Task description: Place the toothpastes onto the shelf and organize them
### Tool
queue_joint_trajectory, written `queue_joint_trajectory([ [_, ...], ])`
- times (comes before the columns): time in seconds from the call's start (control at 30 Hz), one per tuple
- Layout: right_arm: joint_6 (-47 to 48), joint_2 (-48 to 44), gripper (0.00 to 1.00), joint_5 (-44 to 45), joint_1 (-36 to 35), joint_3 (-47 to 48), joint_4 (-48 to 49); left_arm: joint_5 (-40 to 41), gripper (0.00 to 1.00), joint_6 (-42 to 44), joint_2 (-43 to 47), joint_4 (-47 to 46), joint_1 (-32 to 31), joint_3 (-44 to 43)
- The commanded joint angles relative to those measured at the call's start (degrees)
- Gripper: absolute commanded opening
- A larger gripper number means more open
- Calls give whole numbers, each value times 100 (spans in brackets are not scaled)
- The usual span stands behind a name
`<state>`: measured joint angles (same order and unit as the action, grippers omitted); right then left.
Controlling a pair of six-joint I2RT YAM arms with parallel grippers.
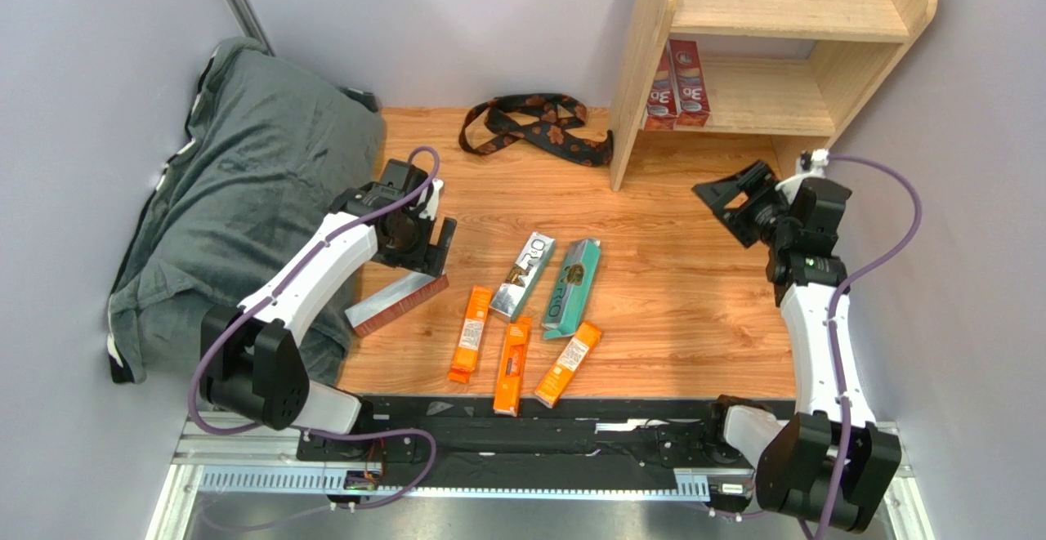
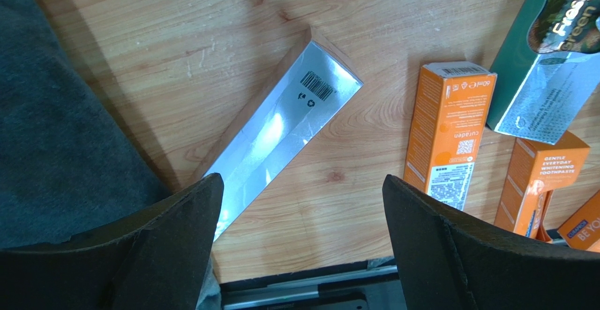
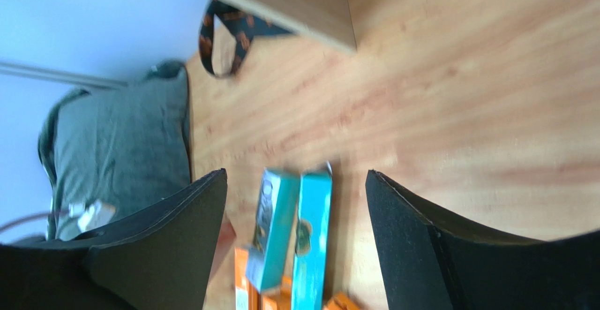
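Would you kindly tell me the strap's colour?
The strap is black with brown patterning, best in top view.

Top cam is looking down on the whole table (image 1: 688,307) from behind, left wrist is looking straight down close, right wrist is looking from farther off, all sharing the teal box (image 1: 572,285).

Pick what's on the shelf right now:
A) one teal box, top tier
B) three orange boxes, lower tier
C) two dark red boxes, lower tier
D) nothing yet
C: the top view shows two dark red boxes side by side at the left end of the lower tier of the shelf.
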<state>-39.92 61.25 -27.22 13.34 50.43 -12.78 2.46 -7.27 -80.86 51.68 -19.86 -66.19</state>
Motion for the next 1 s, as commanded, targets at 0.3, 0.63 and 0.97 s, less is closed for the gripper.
queue_joint_trajectory([
  [0.3,204,-1080,77,-845,-60,-921,-507,571,91,59,-1027,219,-124,-341],
  [0.63,204,-1563,77,-1136,-78,-1211,-805,545,85,41,-1845,430,-132,-509],
  [0.97,213,-1827,77,-1329,-86,-1370,-990,448,66,6,-2267,518,-352,-543],
])
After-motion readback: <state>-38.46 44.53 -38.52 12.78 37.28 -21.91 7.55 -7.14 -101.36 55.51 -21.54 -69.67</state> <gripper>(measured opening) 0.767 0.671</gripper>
